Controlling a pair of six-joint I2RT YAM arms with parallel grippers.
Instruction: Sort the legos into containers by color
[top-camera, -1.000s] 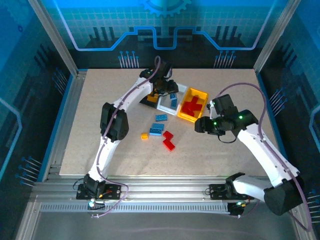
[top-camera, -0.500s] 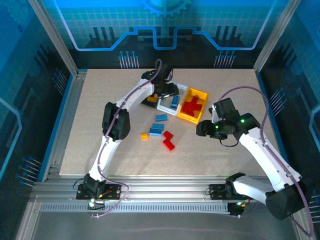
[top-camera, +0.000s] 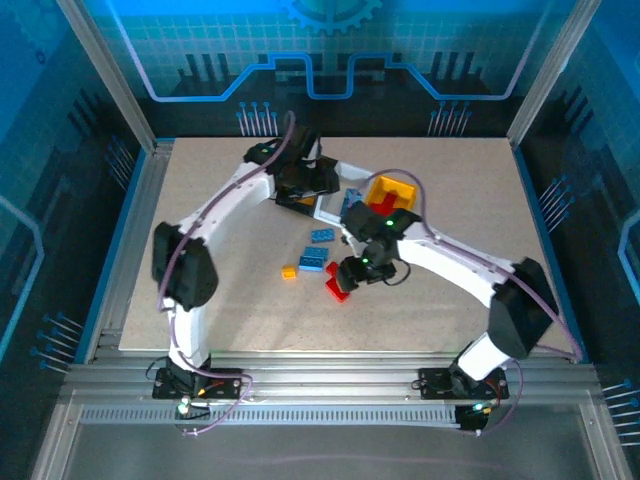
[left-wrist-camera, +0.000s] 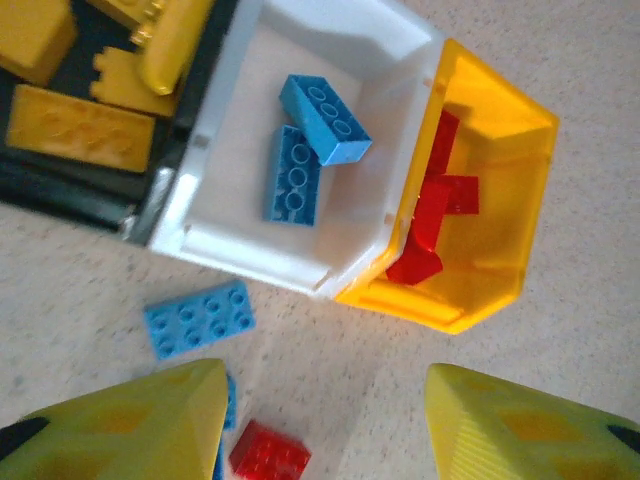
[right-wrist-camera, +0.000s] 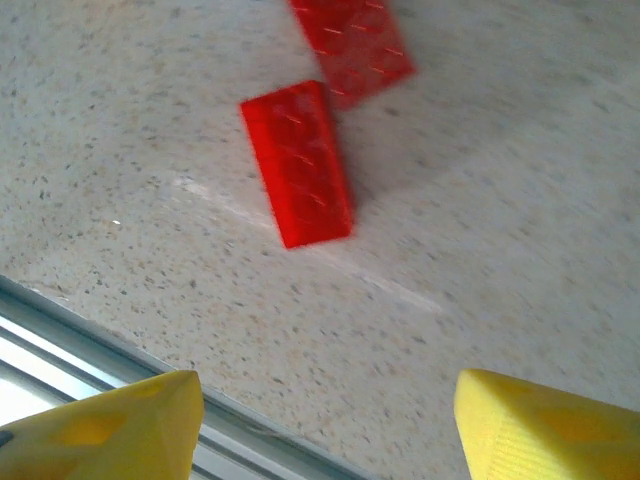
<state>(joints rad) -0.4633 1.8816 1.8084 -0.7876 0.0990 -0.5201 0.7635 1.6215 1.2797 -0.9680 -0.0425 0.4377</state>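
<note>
right wrist view: the right gripper gapes wide, empty, near an oblong red plastic brick; left gripper likewise.

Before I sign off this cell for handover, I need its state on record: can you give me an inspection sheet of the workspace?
surface: speckled beige table, no spills seen.
job's things: black bin holds yellow bricks; white bin holds two blue bricks; yellow bin holds red bricks. Loose on the table: blue bricks, an orange brick, two red bricks.
clutter: nothing seen.
grippers: left gripper near the bins, jaws open, empty; right gripper above the loose red bricks, jaws open, empty.
cables: purple cable along each arm.
surroundings: blue printed walls, metal frame posts.
</note>
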